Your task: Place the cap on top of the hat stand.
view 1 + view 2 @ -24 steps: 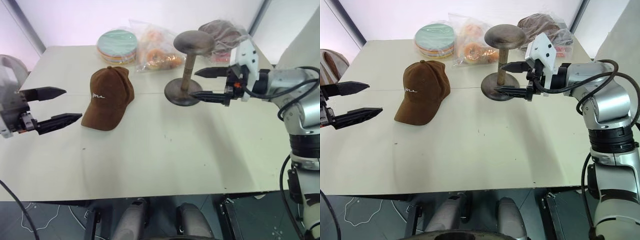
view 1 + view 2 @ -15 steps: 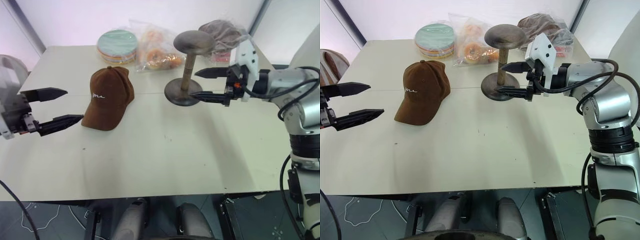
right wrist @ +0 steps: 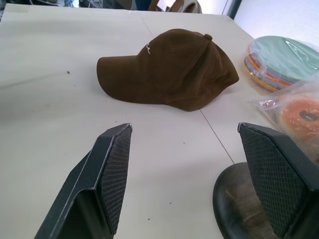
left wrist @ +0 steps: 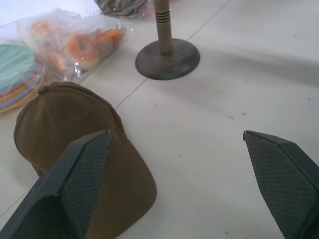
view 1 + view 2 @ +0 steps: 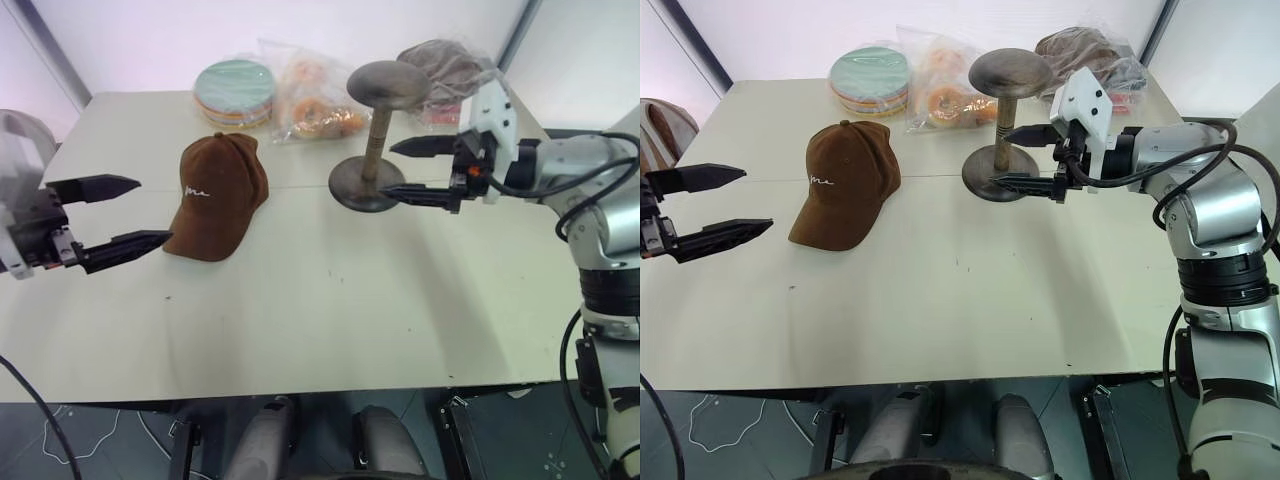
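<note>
The cap [image 5: 215, 196] is lying flat on the desk [image 5: 320, 310], crown toward the far side and brim toward the robot, and nothing is holding it. The hat stand [image 5: 375, 135] is standing upright to the right of it, well apart, with its domed top bare.

The left gripper [image 5: 110, 215] is hovering well above the desk, to the left of the brim, with its fingers [image 4: 82, 172] spread wide and empty. The right gripper [image 5: 415, 170] is waiting at the stand, its fingers only partly open; one fingertip is hanging near the post and the other over the round base, and it is not clear whether they are touching the metal.

Several things could go wrong from here. If the left fingers are closing only on the thin edge of the brim, the soft cap may be hanging crooked and slipping out when lifted. If the right gripper is moving sideways, it could be pushing the slim post and tipping the stand over. The plastic bag of orange rings [image 5: 315, 105] and the wrapped hat [image 5: 445, 68] are lying close behind the stand, so a falling stand could be hitting them.
</note>
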